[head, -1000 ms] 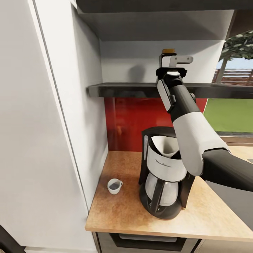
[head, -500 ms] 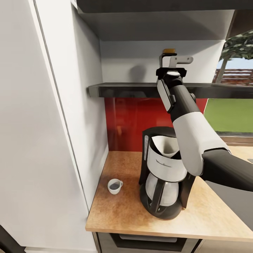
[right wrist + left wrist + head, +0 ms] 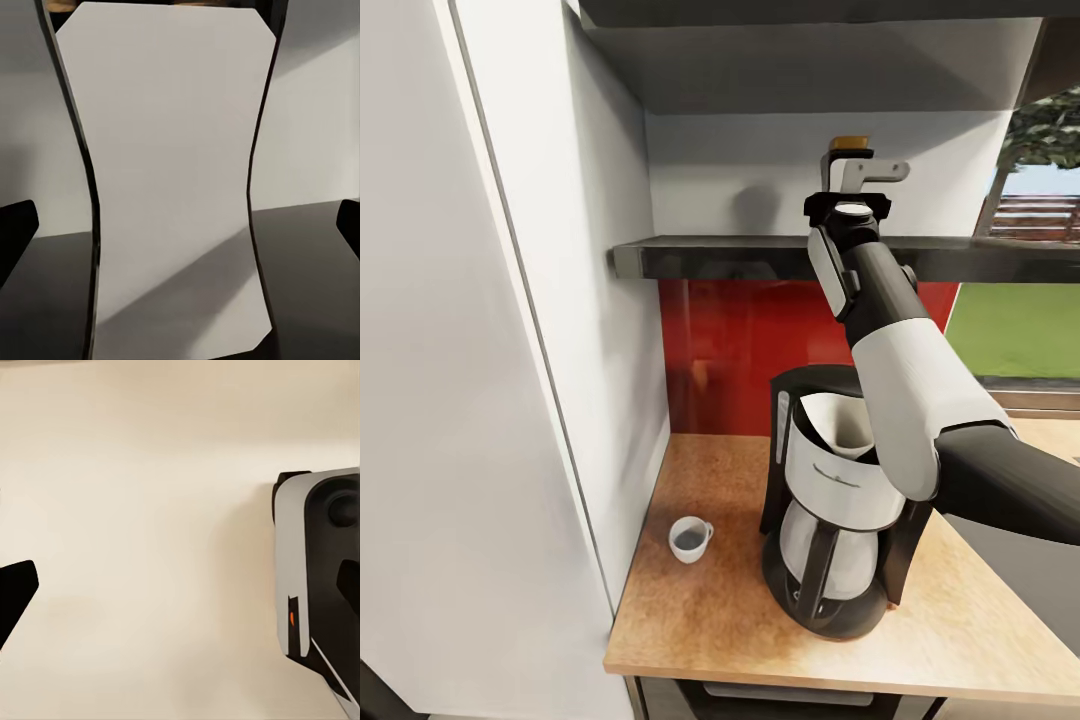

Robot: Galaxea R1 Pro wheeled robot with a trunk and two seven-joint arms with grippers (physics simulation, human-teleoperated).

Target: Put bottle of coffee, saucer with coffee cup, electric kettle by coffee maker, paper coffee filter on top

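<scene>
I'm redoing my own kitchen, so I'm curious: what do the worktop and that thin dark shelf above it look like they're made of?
The countertop looks like light wood or cork-like board: warm tan, speckled grain, matte. The kitchen shelf seems a black lacquered or glassy board, since its front edge shows soft reflections. As a render, both are only guesses.

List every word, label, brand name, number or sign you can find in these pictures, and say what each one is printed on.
Coffee maker: a line of dark script, probably a brand name, runs across its pale front panel, too small and blurred to read.
Bottle of coffee: its white label faces the right wrist camera and shows blank, with no print visible.
Nothing else in these pictures carries readable words, numbers or signs.
</scene>
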